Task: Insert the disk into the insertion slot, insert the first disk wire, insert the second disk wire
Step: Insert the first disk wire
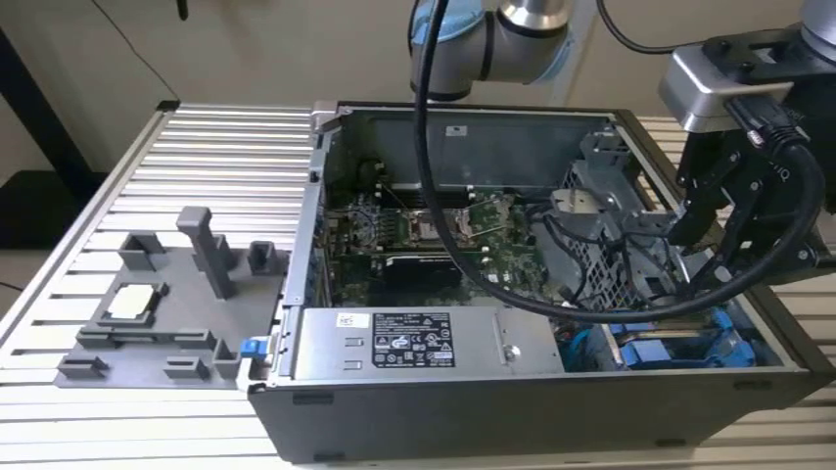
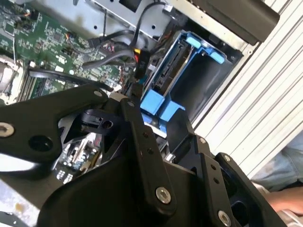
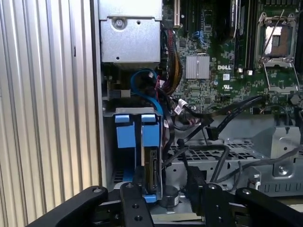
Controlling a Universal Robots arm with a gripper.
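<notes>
disk point(image 3: 152, 171) on edge in insertion slot point(image 3: 125, 135), conn. end out | gripper point(image 3: 165, 185) fingers apart

The table point(image 1: 196, 147) is ribbed silver and the case point(image 1: 523, 416) is dark grey. Inside it, the motherboard point(image 1: 432, 230) is green, the power supply point(image 1: 516, 343) silver with a white label, and the cage point(image 1: 614, 245) grey and perforated. In a case corner, the disk point(image 3: 150, 135) has a bright blue frame. The gripper point(image 3: 168, 202) is black.
</notes>
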